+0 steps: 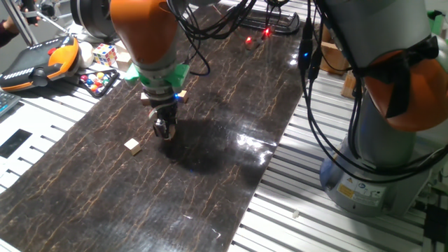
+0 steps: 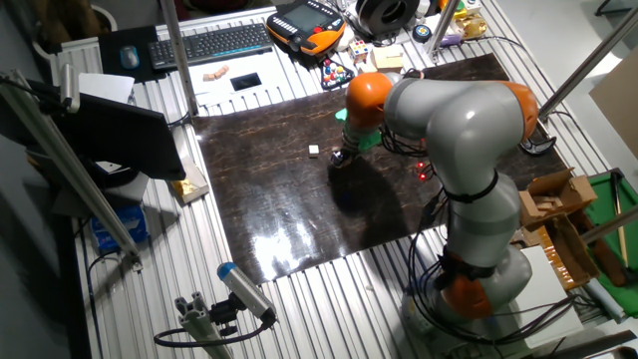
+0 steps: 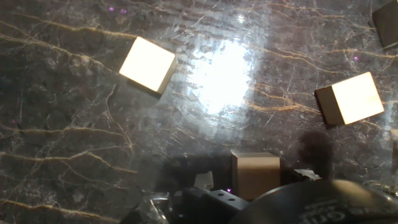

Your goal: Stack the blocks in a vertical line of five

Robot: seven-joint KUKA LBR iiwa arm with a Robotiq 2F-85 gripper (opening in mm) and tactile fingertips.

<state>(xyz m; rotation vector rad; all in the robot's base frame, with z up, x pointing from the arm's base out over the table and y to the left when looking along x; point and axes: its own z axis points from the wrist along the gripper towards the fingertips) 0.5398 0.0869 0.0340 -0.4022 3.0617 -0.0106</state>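
Dark marble-patterned sheeting with thin gold veins covers the middle of the slatted metal table, and the lamps glare off it in white patches. Nearest to me on that sheet, left of centre, one small light-tan wooden block lies by itself. Just beyond it and to its right the gripper is down at the surface, hanging from the orange-and-grey arm with its green collar. From the fixed cameras its fingers are a dark lump, and I cannot tell how far apart they stand. The hand view helps a little: a block sits right at the bottom edge, close against the dark gripper body, though whether the fingers press on it is hidden. In that same view two other blocks lie loose on the sheet, well apart from each other, one at upper left and one at the right, both brightly lit on top, and the corner of a further block pokes in at the top right. Farther back, off the sheet to the left, I see a Rubik's cube, a tray of coloured balls and an orange-edged teach pendant. At the far end a red light glows among black cables.
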